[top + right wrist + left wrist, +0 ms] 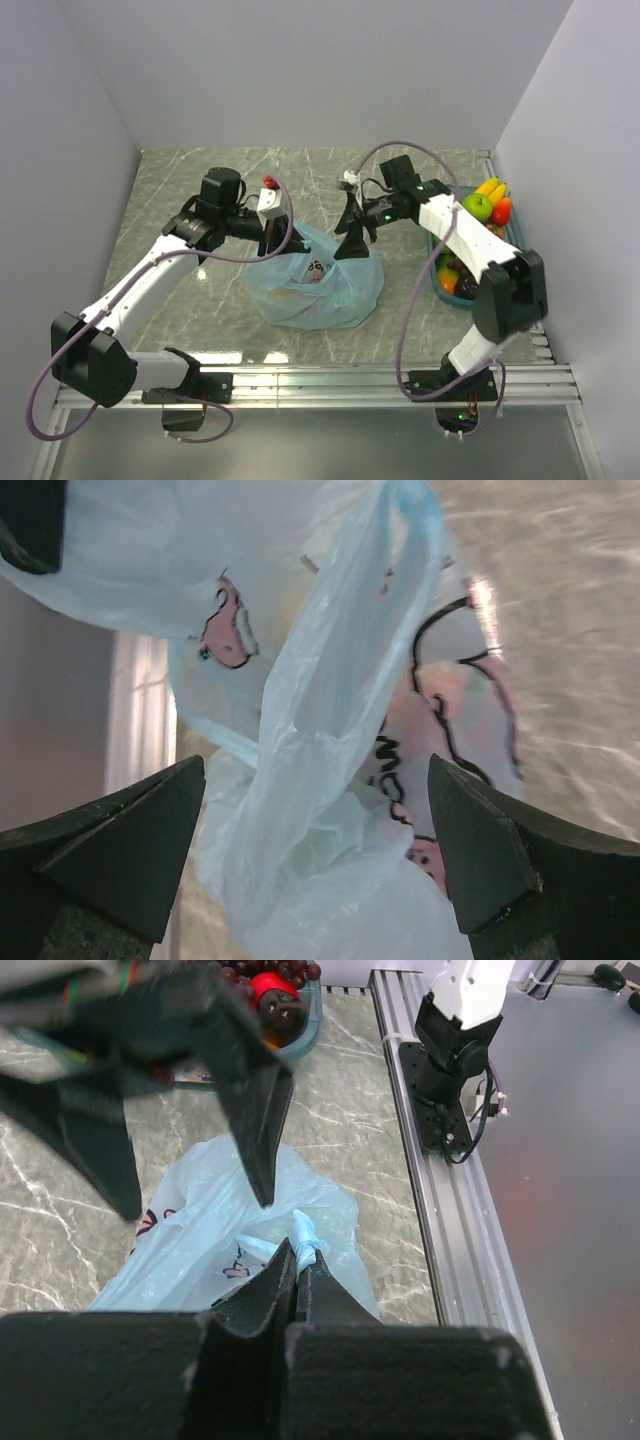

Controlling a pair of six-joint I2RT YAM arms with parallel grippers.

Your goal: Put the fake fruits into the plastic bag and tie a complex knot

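The light-blue plastic bag (315,285) lies bunched on the marble table between both arms. My left gripper (272,243) is shut on a twisted strand of the bag's handle (305,1232), which sticks up between the closed tips of the left gripper (298,1260). My right gripper (352,243) hangs over the bag's right side, open. In the right wrist view a handle loop (335,680) and the printed bag (440,730) lie between the wide-spread tips of the right gripper (320,850), untouched. Fake fruits, among them a yellow banana (490,187) and a green apple (479,206), sit in a tray.
The teal tray (437,283) stands at the right edge beside my right arm; dark grapes (240,972) and a red piece (268,986) lie in it. An aluminium rail (400,380) runs along the near edge. White walls enclose three sides.
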